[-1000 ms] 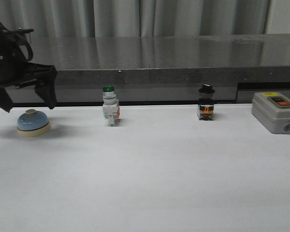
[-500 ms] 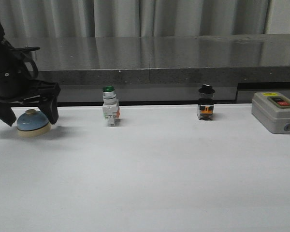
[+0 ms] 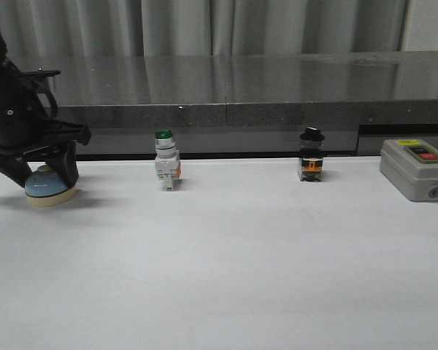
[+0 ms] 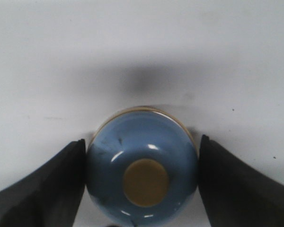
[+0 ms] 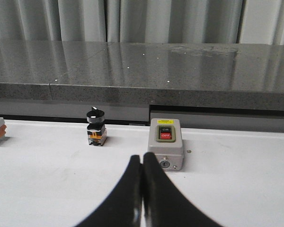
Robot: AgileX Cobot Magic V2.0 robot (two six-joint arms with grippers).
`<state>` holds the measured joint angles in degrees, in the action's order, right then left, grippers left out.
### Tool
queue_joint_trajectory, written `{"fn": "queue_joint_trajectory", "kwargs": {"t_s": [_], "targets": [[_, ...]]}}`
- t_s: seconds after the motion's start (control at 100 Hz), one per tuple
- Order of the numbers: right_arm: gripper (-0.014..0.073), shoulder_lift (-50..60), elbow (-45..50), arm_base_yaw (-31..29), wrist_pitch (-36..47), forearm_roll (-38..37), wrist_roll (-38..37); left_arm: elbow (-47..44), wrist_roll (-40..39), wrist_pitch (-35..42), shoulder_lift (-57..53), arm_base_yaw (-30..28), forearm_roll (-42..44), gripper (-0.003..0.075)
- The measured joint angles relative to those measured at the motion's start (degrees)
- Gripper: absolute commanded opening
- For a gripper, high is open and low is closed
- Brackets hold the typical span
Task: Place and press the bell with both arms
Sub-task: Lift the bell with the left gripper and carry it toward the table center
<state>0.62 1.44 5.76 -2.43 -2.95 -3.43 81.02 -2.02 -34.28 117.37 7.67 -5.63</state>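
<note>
The bell (image 3: pixel 50 191), with a light-blue dome and a cream base and button, sits on the white table (image 3: pixel 226 262) at the far left. My left gripper (image 3: pixel 47 179) has come down over it. In the left wrist view the bell (image 4: pixel 142 168) fills the gap in the left gripper (image 4: pixel 142 140), and both black fingers (image 4: pixel 61 179) touch the sides of its dome. My right gripper (image 5: pixel 142 158) is shut and empty, well above the table in front of the grey box. It does not show in the front view.
A green-capped push-button switch (image 3: pixel 166 164) stands right of the bell. A black-knobbed switch (image 3: pixel 311 157) and a grey box with red and black buttons (image 3: pixel 416 169) stand further right. A dark grey ledge (image 3: pixel 241 102) runs along the back of the table.
My left gripper came down from above the bell and its fingers closed in on the dome. The bell and the other things have stayed in place.
</note>
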Motion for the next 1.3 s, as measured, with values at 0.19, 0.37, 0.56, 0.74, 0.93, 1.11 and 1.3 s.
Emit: {"fn": "queue_joint_trajectory", "kwargs": {"t_s": [0.19,0.37,0.56,0.74,0.93,1.11,1.3], "targets": [[-0.0060,0.0,0.0,0.0,0.0,0.0,0.0,0.2,0.0,-0.5,0.0,0.0,0.0,0.0200],[-0.0060,0.0,0.0,0.0,0.0,0.0,0.0,2.0,0.0,-4.1,0.0,0.0,0.0,0.0188],[-0.0060,0.0,0.0,0.0,0.0,0.0,0.0,5.2,1.1,-10.2,-1.5,0.6,0.2,0.0188],[-0.0060,0.0,0.0,0.0,0.0,0.0,0.0,5.5,1.4,-13.6,-7.2,3.4,0.4,0.0188],[-0.0060,0.0,0.0,0.0,0.0,0.0,0.0,5.5,2.5,-15.0,-12.6,9.3,0.4,0.0188],[-0.0060,0.0,0.0,0.0,0.0,0.0,0.0,5.6,2.9,-15.8,-13.6,16.9,0.4,0.0188],[-0.0060,0.0,0.0,0.0,0.0,0.0,0.0,5.6,3.0,-13.3,-11.8,25.4,0.4,0.0188]]}}
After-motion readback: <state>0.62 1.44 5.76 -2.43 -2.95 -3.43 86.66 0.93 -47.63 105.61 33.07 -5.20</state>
